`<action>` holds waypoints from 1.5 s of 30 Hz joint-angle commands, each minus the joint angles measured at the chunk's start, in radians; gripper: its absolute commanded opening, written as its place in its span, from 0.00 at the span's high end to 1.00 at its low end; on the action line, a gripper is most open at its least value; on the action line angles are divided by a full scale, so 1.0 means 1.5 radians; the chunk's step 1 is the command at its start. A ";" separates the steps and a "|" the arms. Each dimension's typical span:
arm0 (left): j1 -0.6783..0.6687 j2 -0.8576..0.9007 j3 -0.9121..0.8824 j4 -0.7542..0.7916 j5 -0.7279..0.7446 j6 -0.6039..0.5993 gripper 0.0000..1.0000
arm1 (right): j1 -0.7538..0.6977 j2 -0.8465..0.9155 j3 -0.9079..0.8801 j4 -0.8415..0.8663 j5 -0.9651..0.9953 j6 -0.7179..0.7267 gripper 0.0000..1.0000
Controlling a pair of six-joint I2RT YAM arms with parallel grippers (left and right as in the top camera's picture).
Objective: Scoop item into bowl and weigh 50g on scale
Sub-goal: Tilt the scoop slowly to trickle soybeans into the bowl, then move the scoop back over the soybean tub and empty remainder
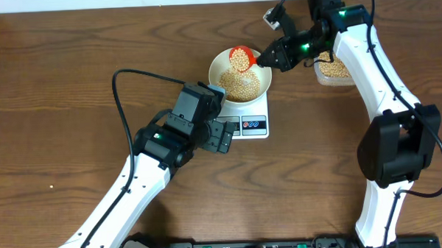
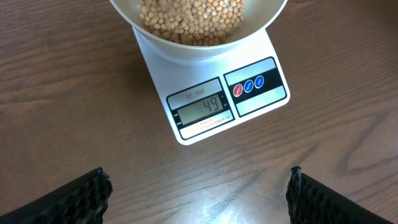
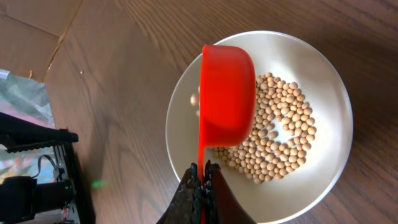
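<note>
You're topping up: your right pincer [image 3: 202, 177] pinches the handle of the red scoop [image 3: 227, 93] over the white bowl [image 3: 336, 81], which sits on the scale [image 2: 261, 102] with beans [image 2: 186, 15] inside, display [image 2: 205, 112] reading 49. Your left pincer [image 2: 199, 193] hangs spread and empty above the desk [image 2: 62, 93], just before the scale. Next, I judge, tip very gently, since a few beans should do and more would overshoot.

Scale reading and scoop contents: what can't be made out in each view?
Overhead: the left gripper hides the display on the scale.
Left wrist: the bowl is cut off by the top edge.
Right wrist: the scoop faces away, hiding its contents; the bowl hides the scale.
</note>
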 commanded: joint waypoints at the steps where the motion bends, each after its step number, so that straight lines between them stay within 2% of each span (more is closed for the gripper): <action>1: 0.002 -0.005 0.001 -0.003 -0.011 0.002 0.08 | 0.004 -0.016 0.012 0.003 -0.032 0.008 0.99; 3: 0.002 -0.005 0.001 -0.003 -0.011 0.002 0.08 | -0.002 -0.016 0.012 0.010 -0.047 0.050 0.99; 11: 0.002 -0.005 0.001 -0.003 -0.011 0.002 0.08 | -0.048 -0.016 0.012 0.016 -0.132 0.111 0.99; 19: 0.002 -0.005 0.001 -0.003 -0.011 0.002 0.08 | -0.109 -0.016 0.012 0.015 -0.250 0.115 0.99; 26: 0.002 -0.005 0.001 -0.003 -0.011 0.002 0.08 | -0.189 -0.029 0.012 -0.050 -0.264 0.077 0.99; 33: 0.002 -0.005 0.001 -0.003 -0.011 0.002 0.08 | -0.304 -0.070 0.012 -0.160 -0.210 -0.008 0.99; 41: 0.002 -0.005 0.001 -0.003 -0.011 0.002 0.07 | -0.392 -0.096 0.012 -0.191 -0.101 -0.010 0.99; 45: 0.002 -0.005 0.001 -0.003 -0.011 0.002 0.08 | -0.398 -0.096 0.012 -0.193 -0.024 -0.004 0.99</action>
